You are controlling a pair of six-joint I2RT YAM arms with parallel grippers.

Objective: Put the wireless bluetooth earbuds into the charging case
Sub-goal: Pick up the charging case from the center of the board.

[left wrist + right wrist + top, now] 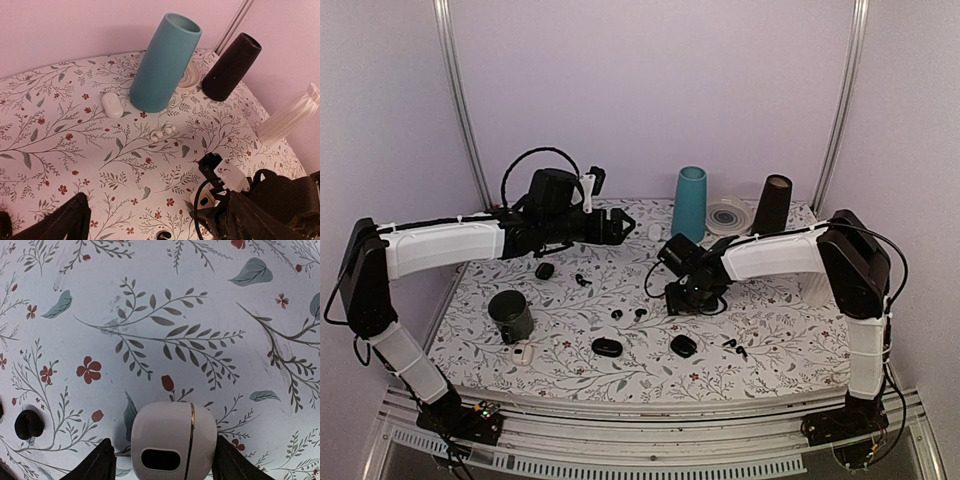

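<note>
Clearly, the black earbuds (617, 314) are the delicate part of this job. Two of them lie loose near the middle of the flowered table (770, 330), close to each other and just to the left of the right gripper (165, 462).

I judge them very light, hard and glossy, so they will slip easily. A squeeze on the rounded body may shoot one out from the pads. The short stem or the flatter sides seem the better place to hold, with only gentle force. A small push would probably send one skidding.

The right gripper is low on the table with its fingers apart, one at each side of the pale charging case (173, 447). A thin strip of table shows between the case and the finger on the earbud's side. The other finger seems to touch it, so I would not call this a clamp. The case looks rigid and smooth, and may slide if pushed from one side only.

The left gripper (618, 226) hangs high over the back left, fingers wide apart and holding nothing.

The earbuds are well away from every table edge. The black cases (606, 347) lie between them and the near edge, and the dark cup (510, 315) stands well apart to the left. The teal cylinder (691, 203) and black cone (772, 205) stand far behind. The way down from above looks free.
</note>
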